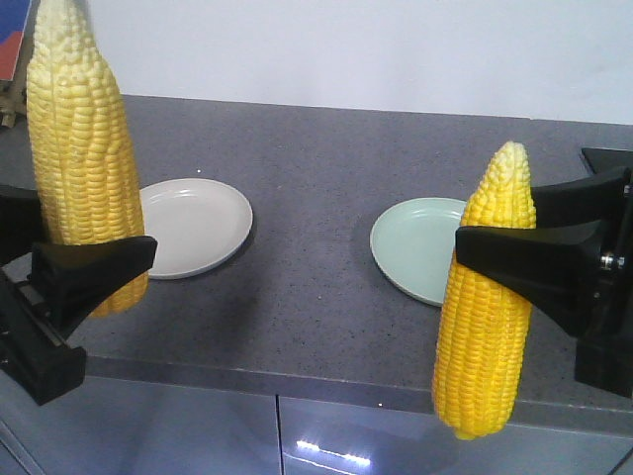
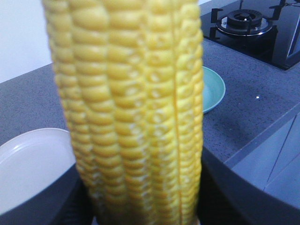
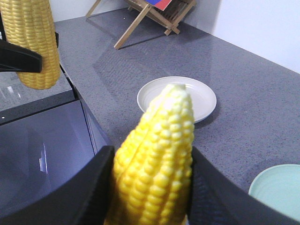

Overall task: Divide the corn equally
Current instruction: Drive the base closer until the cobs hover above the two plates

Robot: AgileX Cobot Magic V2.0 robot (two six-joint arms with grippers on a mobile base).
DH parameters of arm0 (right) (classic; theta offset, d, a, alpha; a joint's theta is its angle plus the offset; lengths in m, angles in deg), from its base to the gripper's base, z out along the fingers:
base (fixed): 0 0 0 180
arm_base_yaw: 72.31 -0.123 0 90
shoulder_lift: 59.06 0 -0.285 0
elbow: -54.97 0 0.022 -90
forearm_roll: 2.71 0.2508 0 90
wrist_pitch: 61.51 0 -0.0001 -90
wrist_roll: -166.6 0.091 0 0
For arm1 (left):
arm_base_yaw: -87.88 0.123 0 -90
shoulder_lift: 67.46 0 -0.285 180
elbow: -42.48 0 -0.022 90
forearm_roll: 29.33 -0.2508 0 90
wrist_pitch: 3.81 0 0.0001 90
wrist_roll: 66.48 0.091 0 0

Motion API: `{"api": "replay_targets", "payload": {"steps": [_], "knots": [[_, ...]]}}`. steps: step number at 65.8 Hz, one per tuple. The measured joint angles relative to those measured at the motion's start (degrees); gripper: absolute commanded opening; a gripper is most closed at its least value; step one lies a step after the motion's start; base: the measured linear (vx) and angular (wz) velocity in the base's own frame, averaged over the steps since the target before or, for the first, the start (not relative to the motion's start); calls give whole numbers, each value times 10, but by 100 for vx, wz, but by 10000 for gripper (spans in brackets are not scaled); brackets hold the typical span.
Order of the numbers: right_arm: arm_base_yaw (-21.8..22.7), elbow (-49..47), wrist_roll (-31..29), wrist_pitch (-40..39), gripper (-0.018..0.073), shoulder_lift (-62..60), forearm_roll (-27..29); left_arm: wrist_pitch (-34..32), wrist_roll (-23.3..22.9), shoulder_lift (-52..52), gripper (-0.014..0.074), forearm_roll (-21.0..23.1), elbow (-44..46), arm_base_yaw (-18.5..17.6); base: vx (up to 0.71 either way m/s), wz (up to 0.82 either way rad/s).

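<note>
Your left gripper [image 1: 99,265] grips the left cob [image 1: 79,148], your right gripper [image 1: 495,259] the right cob [image 1: 485,336], both upright and held above the front edge of the worktop [image 1: 316,168]. This looks like the carry step. Next, take each over its nearer plate, white plate [image 1: 203,223] left, green plate [image 1: 407,247] right, then lower it before letting go.

Speckled grey stone-look worktop [image 1: 316,198], pretty matt. The corn [image 1: 485,307] is bumpy with a waxy shine. The fingers [image 1: 524,262] look like matt black plastic. The white plate [image 1: 193,226] and green plate [image 1: 415,242] are smooth and slightly glossy. The cupboard fronts [image 1: 396,440] are shiny and reflective.
</note>
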Motion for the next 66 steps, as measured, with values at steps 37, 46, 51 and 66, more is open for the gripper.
{"api": "replay_targets", "payload": {"steps": [37, 46, 51, 66], "knots": [[0, 0, 0, 0, 171, 0, 0, 0, 0, 0, 291, 0, 0, 0, 7, -2], [0, 0, 0, 0, 171, 0, 0, 0, 0, 0, 291, 0, 0, 0, 7, -2], [0, 0, 0, 0, 171, 0, 0, 0, 0, 0, 291, 0, 0, 0, 7, -1], [0, 0, 0, 0, 171, 0, 0, 0, 0, 0, 291, 0, 0, 0, 7, -1]]}}
